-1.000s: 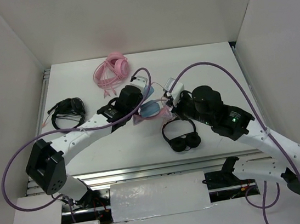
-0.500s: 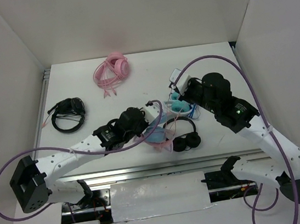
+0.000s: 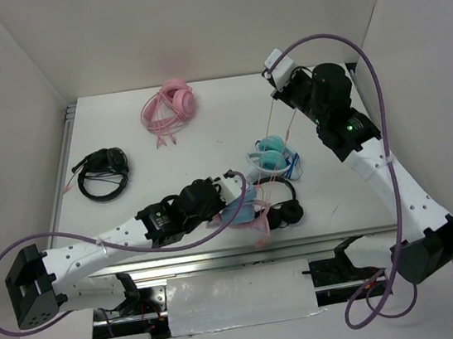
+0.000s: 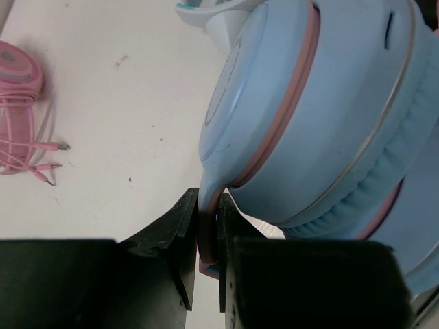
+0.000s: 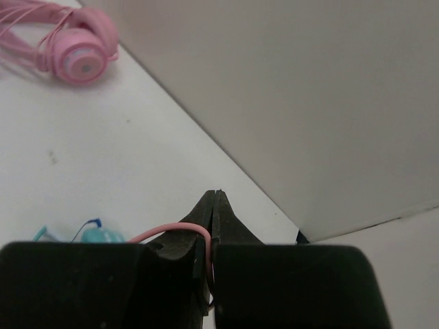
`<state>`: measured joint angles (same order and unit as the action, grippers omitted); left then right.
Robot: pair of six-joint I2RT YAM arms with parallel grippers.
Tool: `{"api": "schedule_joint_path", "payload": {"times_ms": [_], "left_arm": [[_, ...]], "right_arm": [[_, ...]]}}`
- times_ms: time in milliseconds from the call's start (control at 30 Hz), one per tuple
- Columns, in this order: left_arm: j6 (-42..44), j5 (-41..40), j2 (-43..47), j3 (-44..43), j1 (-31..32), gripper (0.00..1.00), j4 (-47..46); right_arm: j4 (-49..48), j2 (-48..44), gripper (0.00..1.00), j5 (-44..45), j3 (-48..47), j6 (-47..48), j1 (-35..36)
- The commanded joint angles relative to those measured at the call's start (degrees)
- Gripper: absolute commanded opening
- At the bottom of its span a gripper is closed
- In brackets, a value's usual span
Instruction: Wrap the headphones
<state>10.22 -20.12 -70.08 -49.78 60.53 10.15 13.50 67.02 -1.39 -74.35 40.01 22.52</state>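
Left gripper (image 4: pixel 207 229) is clamped on the headphones (image 4: pixel 309 116), right beside one blue cup. They sit at six o'clock on the table (image 3: pixel 167 160), by the near edge. Up at two o'clock, the right gripper (image 5: pixel 214 205) is pinched on the pink cable (image 5: pixel 168 232) — it runs taut between them.

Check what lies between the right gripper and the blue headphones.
Top view: the teal-and-white pair lies there, with the pink cable stretched over it from the right gripper to the headphones.
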Motion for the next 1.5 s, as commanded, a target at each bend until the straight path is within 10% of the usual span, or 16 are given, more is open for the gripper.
{"api": "schedule_joint_path", "payload": {"times_ms": [0,567,1100,1467], "left_arm": [[-0.5,-1.2,2.4,0.5,0.7,0.0,-2.7],[0.6,4.2,12.0,3.3,2.8,0.0,-4.5],[0.8,-3.9,34.1,2.6,2.6,0.0,-20.2],[-0.2,-19.2,22.4,1.6,2.7,0.0,-22.0]], "right_arm": [[-9.5,3.5,0.0,2.4,-8.3,-4.4,-2.9],[-11.9,18.5,0.0,-5.4,-10.6,2.5,-3.3],[-29.9,24.2,0.02,-11.7,6.9,-17.4,-0.1],[-32.0,20.8,0.0,8.3,-0.2,-15.2,7.7]]}}
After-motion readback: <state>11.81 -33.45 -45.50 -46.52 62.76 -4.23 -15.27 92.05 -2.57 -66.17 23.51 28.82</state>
